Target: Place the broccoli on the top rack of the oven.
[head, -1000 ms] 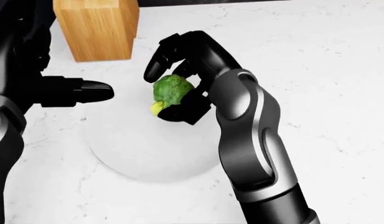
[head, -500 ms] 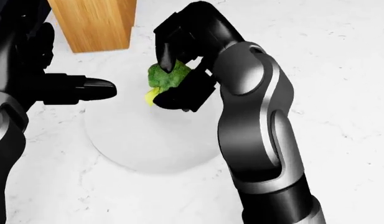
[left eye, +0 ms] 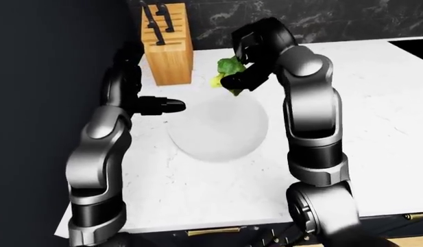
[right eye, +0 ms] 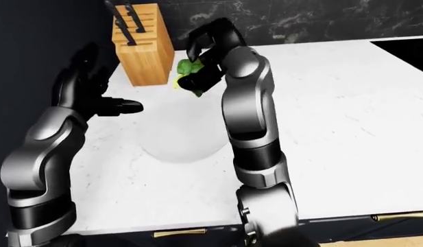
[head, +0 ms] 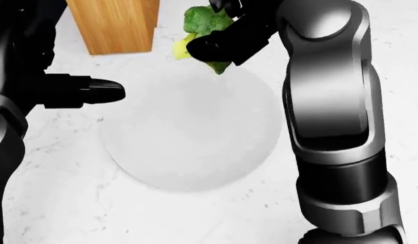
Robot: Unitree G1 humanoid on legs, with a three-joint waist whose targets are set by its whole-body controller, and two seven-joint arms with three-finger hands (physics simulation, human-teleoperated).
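Green broccoli [head: 203, 21] is sitting clamped in my right hand [left eye: 247, 60], my dark fingers [head: 222, 47] wrapping around the floret while its pale stem end is pointing toward the left of the head view. I am holding it raised above the white plate [head: 188, 147], clear of the plate surface and just beside the wooden knife block [left eye: 168, 49]. My left hand [right eye: 94, 100] is hovering unclenched and empty over the white counter [left eye: 376, 103], near the plate's left edge. I am judging this step as the carry: the oven is not in view, so I am planning to maintain a firm grip, lift straight away from the knife block, and turn slowly.
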